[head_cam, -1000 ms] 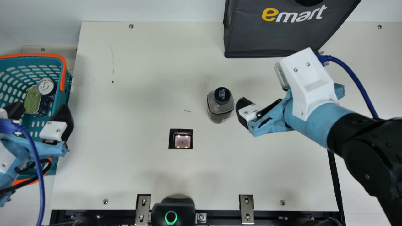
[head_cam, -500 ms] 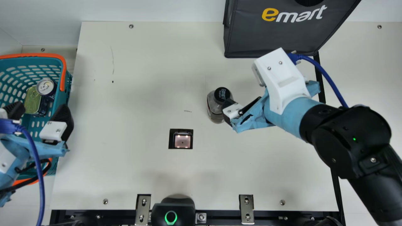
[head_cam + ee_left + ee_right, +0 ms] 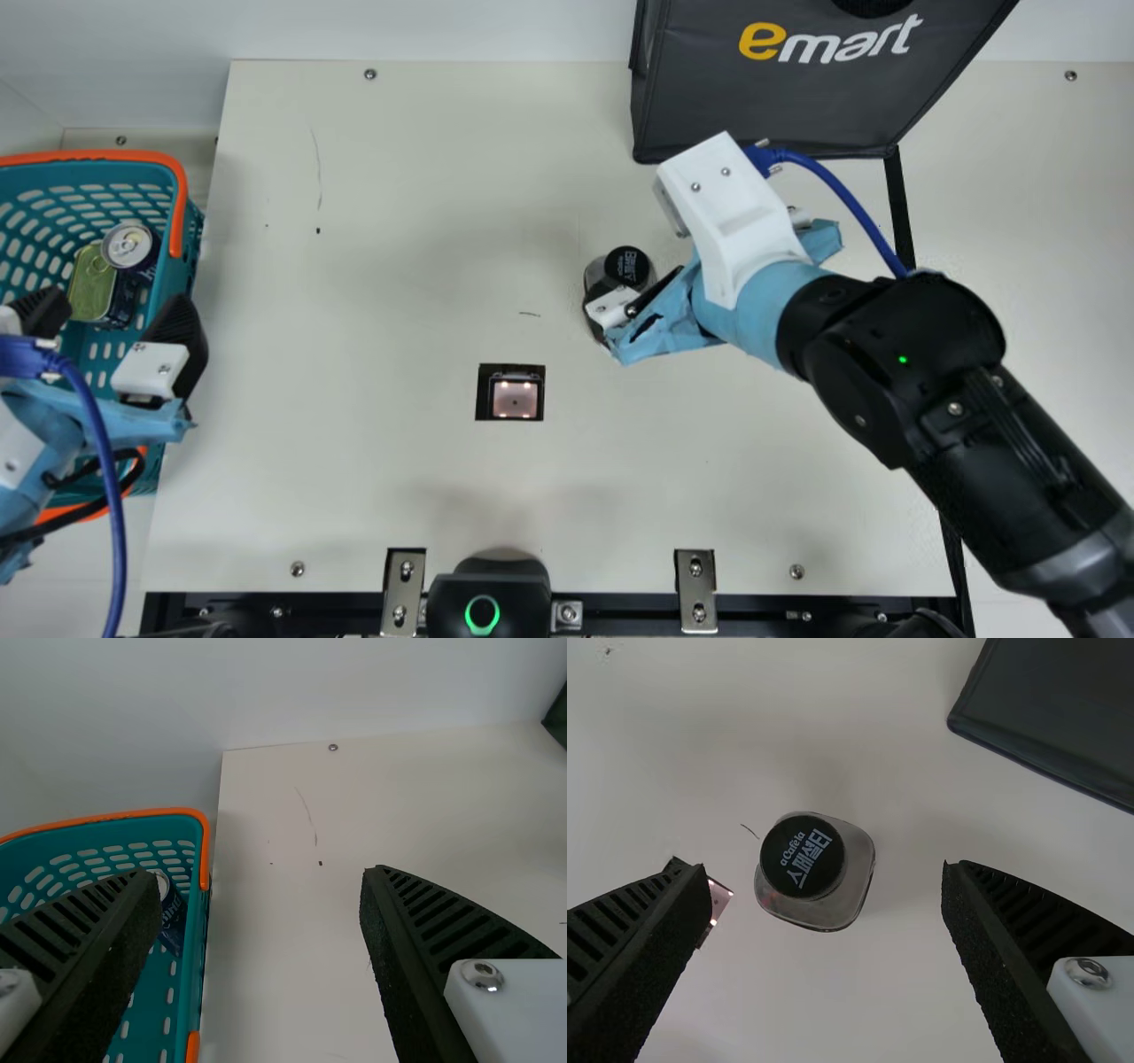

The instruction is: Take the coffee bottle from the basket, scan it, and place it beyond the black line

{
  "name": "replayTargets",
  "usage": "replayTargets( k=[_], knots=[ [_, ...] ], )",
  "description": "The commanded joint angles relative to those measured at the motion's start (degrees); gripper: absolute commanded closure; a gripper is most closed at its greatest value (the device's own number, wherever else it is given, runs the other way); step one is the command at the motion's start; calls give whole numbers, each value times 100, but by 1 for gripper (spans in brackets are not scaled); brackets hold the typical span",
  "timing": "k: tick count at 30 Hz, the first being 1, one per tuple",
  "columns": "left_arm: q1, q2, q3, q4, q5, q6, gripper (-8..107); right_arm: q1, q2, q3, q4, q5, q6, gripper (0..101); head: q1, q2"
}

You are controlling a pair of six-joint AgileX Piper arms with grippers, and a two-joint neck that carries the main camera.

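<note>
Main view: bottle (image 3: 626,264) upright on table (image 3: 354,487), out of basket (image 3: 97,157). Right gripper (image 3: 822,870) wide, bottle ungripped; left gripper (image 3: 117,303) wide, empty. Scan: cannot tell. Judged remaining: grasp, carry beyond black line (image 3: 899,208).

Main view: squarish clear bottle with black cap (image 3: 626,265), body partly hidden by right gripper (image 3: 611,306). Teal plastic basket with orange rim (image 3: 97,156) cropped left; dark grey fabric bag (image 3: 753,106) cropped at top.
</note>
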Motion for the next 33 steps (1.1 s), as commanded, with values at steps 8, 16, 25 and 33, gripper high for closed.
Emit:
replayTargets(
  k=[8, 16, 25, 33],
  knots=[
    [0, 0, 0, 0, 0, 0, 9, 91, 281, -11, -74, -121, 62, 10, -157, 9],
    [0, 0, 0, 0, 0, 0, 9, 78, 484, -10, -66, -202, 74, 10, -157, 9],
    [0, 0, 0, 0, 0, 0, 9, 110, 644, -47, 38, -259, 78, 10, -157, 9],
    [0, 0, 0, 0, 0, 0, 9, 154, 736, -50, 93, -295, 104, 37, -157, 9]
  ],
)
